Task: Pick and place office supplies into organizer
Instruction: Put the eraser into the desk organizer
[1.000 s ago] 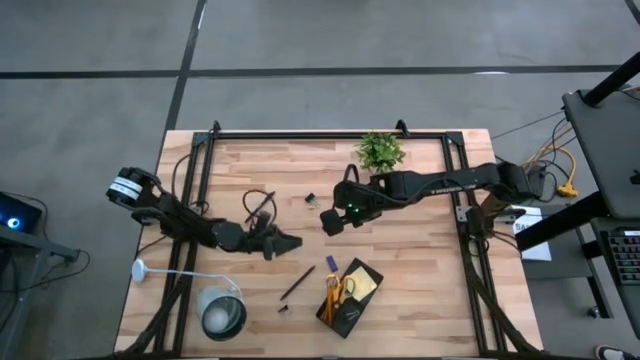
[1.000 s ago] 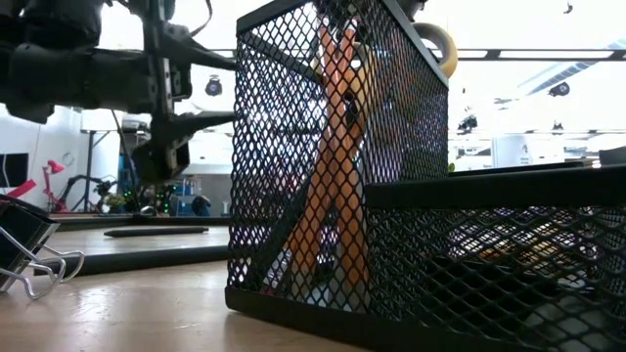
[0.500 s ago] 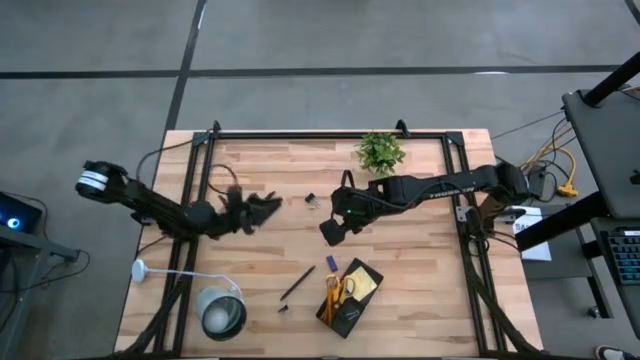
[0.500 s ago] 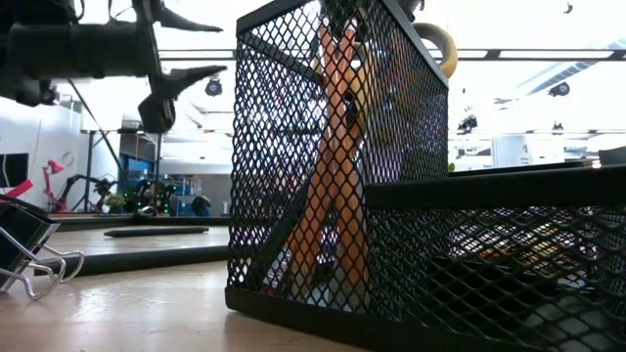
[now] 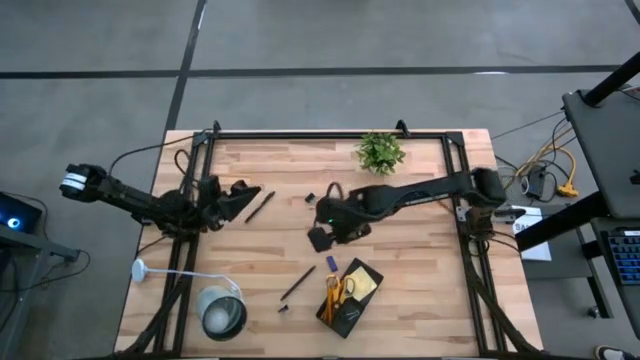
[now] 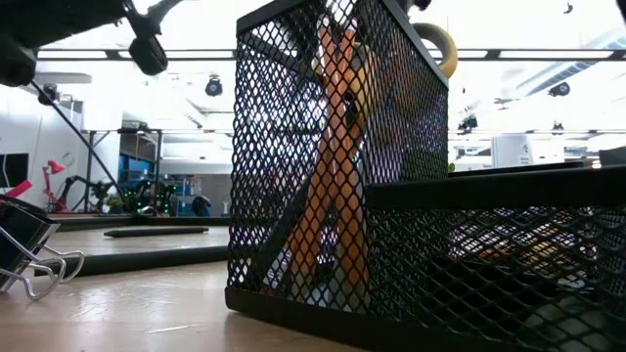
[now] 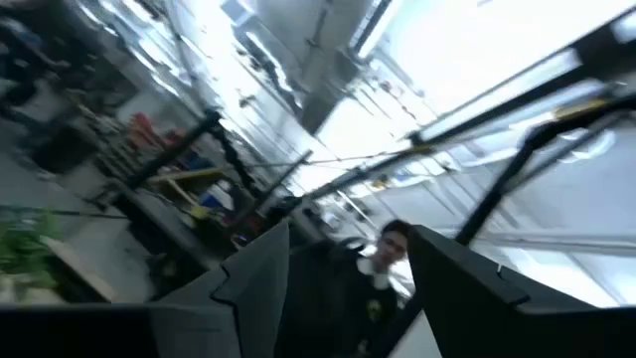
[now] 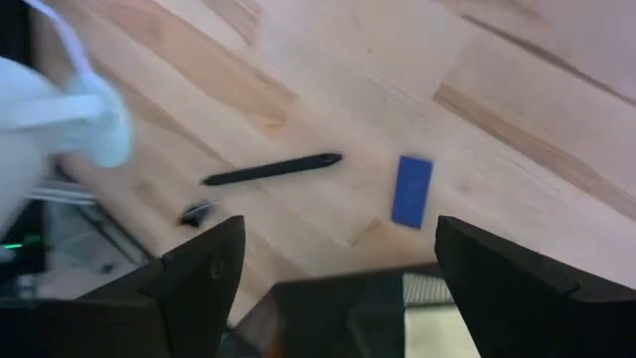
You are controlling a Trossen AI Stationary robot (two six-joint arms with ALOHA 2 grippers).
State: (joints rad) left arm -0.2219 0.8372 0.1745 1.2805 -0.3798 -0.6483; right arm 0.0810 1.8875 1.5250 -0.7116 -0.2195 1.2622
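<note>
The black mesh organizer point(image 5: 350, 296) stands near the table's near edge and holds orange pencils, yellow-handled scissors point(image 5: 338, 291) and a yellow sticky-note pad point(image 5: 364, 283). It fills the low view point(image 6: 391, 196). On the table lie a blue piece point(image 5: 331, 263), a black pen point(image 5: 297, 283), a second pen point(image 5: 261, 205), a binder clip point(image 5: 311, 200) and a tiny dark clip point(image 5: 283, 308). My right gripper point(image 5: 321, 239) hangs open just far-left of the blue piece point(image 8: 411, 189), touching nothing. My left gripper point(image 5: 248, 193) is open, raised and empty beside the second pen.
A round silver-white lamp point(image 5: 222, 313) stands at the near-left corner. A small green plant point(image 5: 380, 152) sits at the far edge. A black frame runs along the table's left, far and right sides. Bare wood point(image 5: 420, 240) lies right of the right gripper.
My left arm has drawn back toward the table's left and far side, rising and tipping its gripper upward; in the low view it has climbed to the picture's top. My right gripper has moved a little toward the near-left, closer to the blue piece.
</note>
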